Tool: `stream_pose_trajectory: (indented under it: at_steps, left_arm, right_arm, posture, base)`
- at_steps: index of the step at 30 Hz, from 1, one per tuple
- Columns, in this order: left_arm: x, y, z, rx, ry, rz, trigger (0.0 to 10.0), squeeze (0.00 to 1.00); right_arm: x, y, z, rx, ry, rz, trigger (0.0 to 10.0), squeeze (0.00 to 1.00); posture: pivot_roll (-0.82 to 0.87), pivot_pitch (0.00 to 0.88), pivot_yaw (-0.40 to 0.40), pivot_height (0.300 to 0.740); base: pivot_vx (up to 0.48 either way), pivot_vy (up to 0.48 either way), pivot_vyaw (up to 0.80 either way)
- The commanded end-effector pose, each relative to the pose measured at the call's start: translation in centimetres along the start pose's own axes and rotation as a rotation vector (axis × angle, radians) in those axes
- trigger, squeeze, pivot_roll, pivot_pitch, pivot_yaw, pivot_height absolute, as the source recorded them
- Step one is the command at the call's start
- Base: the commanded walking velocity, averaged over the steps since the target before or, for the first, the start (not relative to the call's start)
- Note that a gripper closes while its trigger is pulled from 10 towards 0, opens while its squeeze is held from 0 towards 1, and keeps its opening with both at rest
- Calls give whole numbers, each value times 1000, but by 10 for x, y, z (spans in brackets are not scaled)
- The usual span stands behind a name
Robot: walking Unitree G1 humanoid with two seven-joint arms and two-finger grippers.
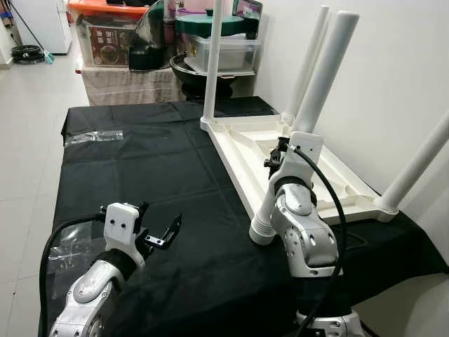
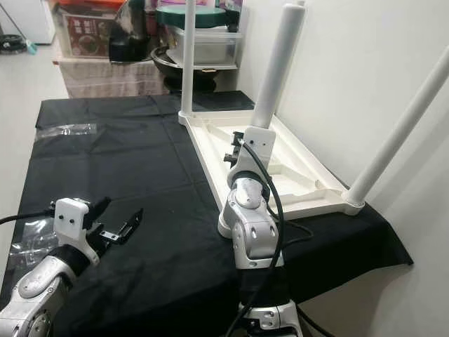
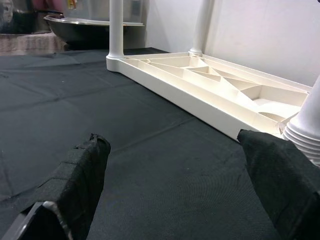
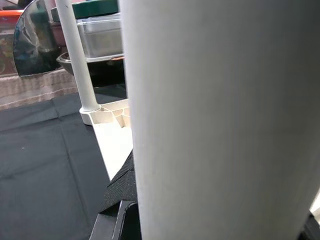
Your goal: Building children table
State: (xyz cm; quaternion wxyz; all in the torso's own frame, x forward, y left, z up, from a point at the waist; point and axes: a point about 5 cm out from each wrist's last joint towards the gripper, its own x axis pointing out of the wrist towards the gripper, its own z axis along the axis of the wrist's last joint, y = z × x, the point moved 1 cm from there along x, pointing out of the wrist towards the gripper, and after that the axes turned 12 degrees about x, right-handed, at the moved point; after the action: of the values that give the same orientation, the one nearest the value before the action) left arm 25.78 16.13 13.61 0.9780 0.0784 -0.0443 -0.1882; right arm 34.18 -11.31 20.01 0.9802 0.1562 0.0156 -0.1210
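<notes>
Currently: one white tabletop [image 1: 337, 184] lies upside down on the black cloth [image 1: 140, 161], filling the 1–3 o'clock part of the table next to the wall. Four white legs stand on it, one per corner.

Nearest is the near-left leg [image 1: 330, 70], at roughly 1 o'clock from the robot. The right gripper [image 1: 279, 156] is clamped on it low down. In the right wrist view the leg takes up most of the frame, with a black pad [image 4: 122, 187] pressed against its side. The right arm [image 1: 303, 232] rises from the table edge, elbow bent, wrist pointing level forward at the leg, black cable looping beside it.

The left gripper [image 1: 156, 226] is at 10 o'clock, low over bare cloth, well apart from the tabletop, fingers [image 3: 82, 175] spread wide and holding nothing. The left forearm comes in from the near-left corner, aimed toward the tabletop.

There are two clear plastic bags: one [image 1: 70, 251] at 9 o'clock near the left arm, and one [image 1: 93, 136] farther out at 11 o'clock.

Remaining legs: near-right [image 1: 419, 160] at 3 o'clock, far-left [image 1: 212, 63] at 12 o'clock, far-right [image 1: 309, 60] behind the held leg.

Beyond the table at 12 o'clock is a stack of storage boxes [image 1: 105, 31], containers and a dark bowl [image 1: 203, 77].
</notes>
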Motion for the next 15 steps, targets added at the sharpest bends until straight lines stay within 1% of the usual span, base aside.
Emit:
stream_pose_trajectory:
  at_steps: [1,14,15]
  left_arm:
    - [2,-2,0,9,-8,-10,10000,0]
    - [2,-3,0,9,-6,-16,10000,0]
    - [2,-3,0,10,-7,-17,10000,0]
  right_arm:
    - [1,-19,-35,-33,171,-80,10000,0]
    - [-1,-18,-33,-12,165,-76,10000,0]
    - [-1,-18,-31,-6,160,-75,10000,157]
  posture:
    - [65,0,-99,740]
    - [63,0,-93,740]
    - [64,0,-93,740]
  base:
    - [0,0,0]
    - [0,0,0]
    - [0,0,0]
